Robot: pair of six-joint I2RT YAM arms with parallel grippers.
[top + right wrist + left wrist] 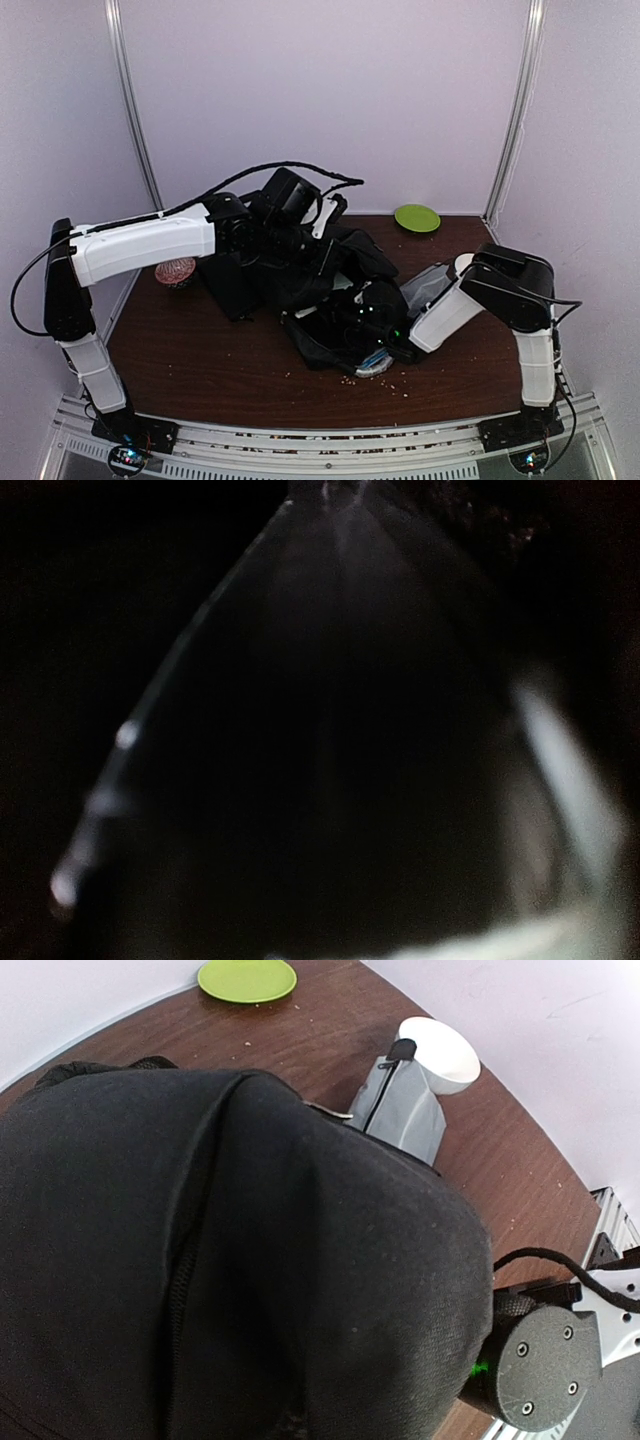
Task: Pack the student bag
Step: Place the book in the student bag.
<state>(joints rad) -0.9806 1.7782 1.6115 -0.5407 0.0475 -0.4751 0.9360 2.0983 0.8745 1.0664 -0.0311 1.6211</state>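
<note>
Your student bag (pixel 300 275) sits slumped mid-bench (pixel 200 360), its opening facing the right arm. Left pincer (pixel 318 215) is clenched on the bag's far top fabric, holding it up. Right pincer (pixel 380 335) is buried in the bag's mouth. Its camera shows only darkness, so I cannot tell its state.
</note>
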